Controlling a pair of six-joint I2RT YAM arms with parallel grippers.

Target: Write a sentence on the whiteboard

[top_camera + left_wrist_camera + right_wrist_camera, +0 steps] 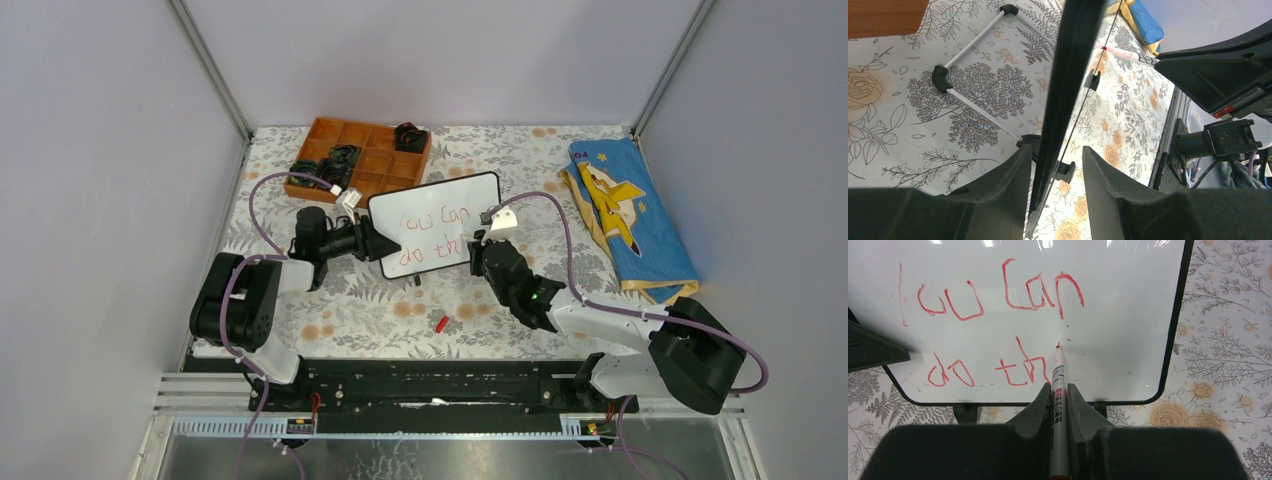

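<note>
From above, one whiteboard (pixel 440 200) stands in the middle of the frame on the flowery table (pixel 370 310). Two arms reach to it, one at each side. One sentence (pixel 428 236) in red sits on it in two lines. The left claw (pixel 385 243) is at the board's left edge. The right claw (pixel 478 243) is at its lower right. At the top, one orange tray (pixel 350 135) has many little boxes, and dark things lie in a few of them. One blue cloth (pixel 630 215) lies at the right. One tiny red thing (pixel 441 323) lies lower down on the table.

Seen from the left wrist, the board's black edge runs up the middle between the claw's two fingers (pixel 998 185). They stand about half apart, one on each side of the edge. They do not squeeze it. Two thin silver rods (pixel 980 115) with black ends show at the upper left.

Seen from the right wrist, the claw is closed tight on one pen (pixel 1058 367). The pen sticks up between its two fingers. Its red tip touches the board near the middle of the frame. The top line reads "you can" and the lower line reads "do th".
</note>
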